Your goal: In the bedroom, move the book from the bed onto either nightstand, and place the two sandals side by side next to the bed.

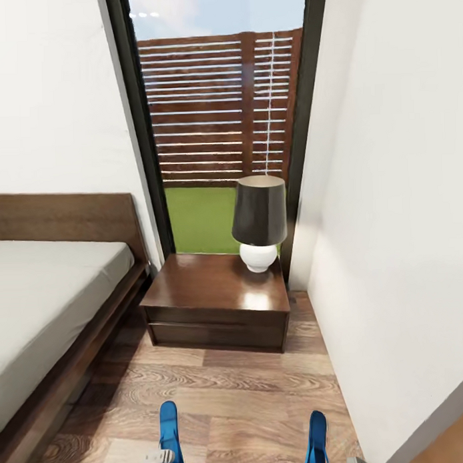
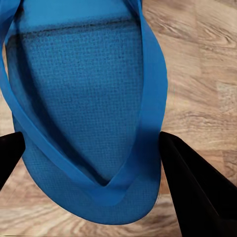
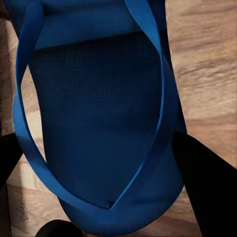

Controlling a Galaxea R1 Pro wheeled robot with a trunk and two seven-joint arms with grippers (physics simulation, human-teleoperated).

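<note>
**A blue sandal in each tool, nightstand dead ahead**

Left tool (image 2: 89,163) is clamped on the left sandal (image 2: 84,108), its black fingers (image 2: 197,192) pinching both edges. Right tool (image 3: 98,168) grips the right sandal (image 3: 98,123) the same way. From the head view both sandals sit around 6 o'clock over the wood floor (image 1: 244,398), nightstand (image 1: 217,299) with lamp (image 1: 259,220) at 12, bed (image 1: 47,298) at 9.
</note>
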